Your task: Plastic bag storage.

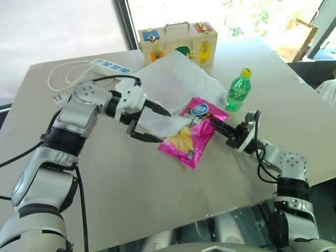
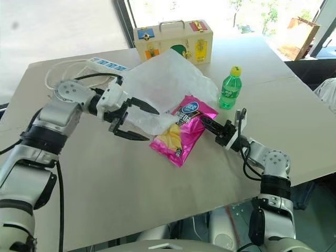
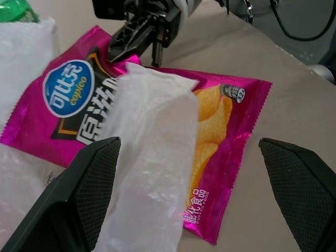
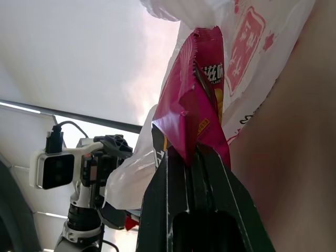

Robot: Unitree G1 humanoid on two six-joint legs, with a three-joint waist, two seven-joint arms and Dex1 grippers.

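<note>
The plastic bag (image 1: 173, 86) lies mid-worktop (image 1: 131, 178), one flap draped over a pink chips packet (image 1: 191, 134). The left tool (image 1: 149, 123) straddles that flap, spread wide, holding nothing. The right tool (image 1: 218, 126) is clamped on the packet's edge.

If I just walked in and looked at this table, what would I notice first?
Probably the shiny pink chips packet in the middle of the table, pinched at one edge by the shut right gripper. A crinkly white plastic bag lies behind it, one flap draped over the packet between the open fingers of the left gripper. A green bottle stands upright to the right.
</note>
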